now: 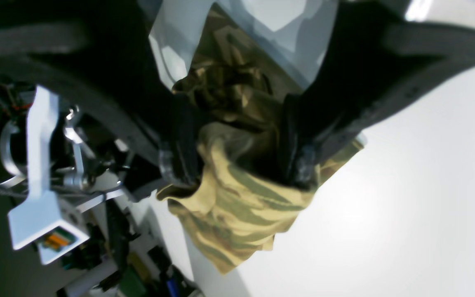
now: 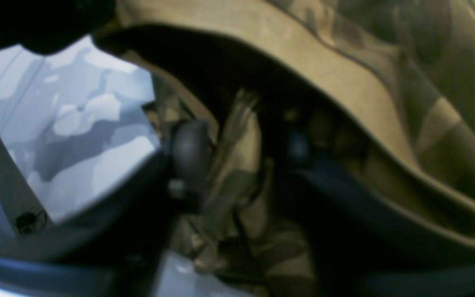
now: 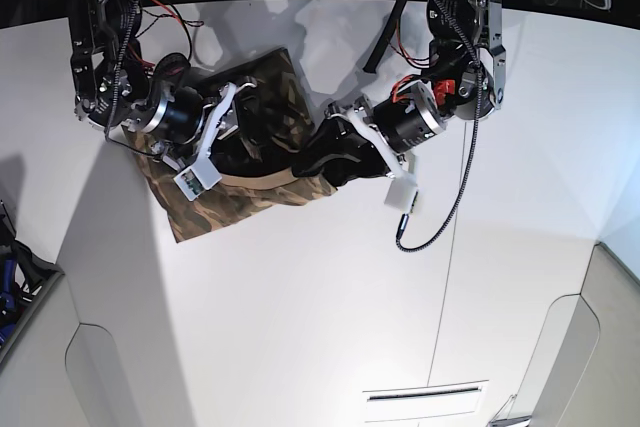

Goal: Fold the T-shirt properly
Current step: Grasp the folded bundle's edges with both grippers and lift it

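The camouflage T-shirt [image 3: 235,202] lies bunched on the white table [image 3: 300,327] at the back left. In the base view both arms reach onto it, my right gripper [image 3: 262,144] from the left and my left gripper [image 3: 303,165] from the right. In the left wrist view the left gripper [image 1: 239,154] stands part open, with a heap of T-shirt [image 1: 229,206] filling the gap between its fingers. In the blurred right wrist view the right gripper [image 2: 243,154] has a fold of the T-shirt [image 2: 237,173] between its fingertips. A tan hem [image 2: 344,78] arches over them.
A black cable [image 3: 440,217] dangles from the left arm over the table. The table has cut-out edges at the front left [image 3: 85,347] and front right [image 3: 570,317]. Wiring and clutter [image 1: 114,247] sit past the table edge.
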Motion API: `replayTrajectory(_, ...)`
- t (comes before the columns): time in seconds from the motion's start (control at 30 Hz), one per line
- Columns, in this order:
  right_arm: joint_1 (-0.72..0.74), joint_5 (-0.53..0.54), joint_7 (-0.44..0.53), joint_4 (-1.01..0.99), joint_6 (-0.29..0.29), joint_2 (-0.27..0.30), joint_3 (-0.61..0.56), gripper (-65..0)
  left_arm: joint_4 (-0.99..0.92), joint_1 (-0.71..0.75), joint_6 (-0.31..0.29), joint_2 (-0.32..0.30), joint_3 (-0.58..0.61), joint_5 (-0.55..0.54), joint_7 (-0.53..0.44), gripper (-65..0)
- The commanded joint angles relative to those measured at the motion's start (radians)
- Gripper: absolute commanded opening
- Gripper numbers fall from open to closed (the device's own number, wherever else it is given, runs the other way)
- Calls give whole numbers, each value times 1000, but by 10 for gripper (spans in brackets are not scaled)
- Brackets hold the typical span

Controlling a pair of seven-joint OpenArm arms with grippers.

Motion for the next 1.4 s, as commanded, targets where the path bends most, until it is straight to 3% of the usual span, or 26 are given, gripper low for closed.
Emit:
replayTrajectory(0.0, 13, 28, 8, 16, 4, 3, 1, -541, 19, -17, -13, 2, 1, -12, -25, -309)
replayTrajectory(0.1, 13, 63, -26, 18, 5, 3, 1, -646, 19, -27, -13, 2, 1, 11, -29, -309)
replayTrajectory(0.57, 5, 262, -241, 177, 21, 5, 1, -650, 19, -33, -13, -1, 1, 114, -70, -309)
replayTrajectory(0.73, -37, 275, -250, 186, 30, 5, 1, -650, 18, -41, -6, -3, 1, 158, -82, -309)
replayTrajectory(0.8, -61, 280, -250, 186, 32, 5, 1, -600, 18, -43, -6, -4, 1, 158, -81, -309)
replayTrajectory(0.9, -95, 302, -250, 188, 50, 5, 1, -461, 18, -46, -6, -4, 1, 158, -82, -309)
replayTrajectory(0.97, -117, 311, -250, 193, 50, 5, 1, -415, 18, -49, -6, -3, 1, 158, -84, -309)
replayTrajectory(1.37, -142, 364, -272, 209, 50, 5, -10, -414, 17, -63, -6, -5, 1, 174, -76, -309)
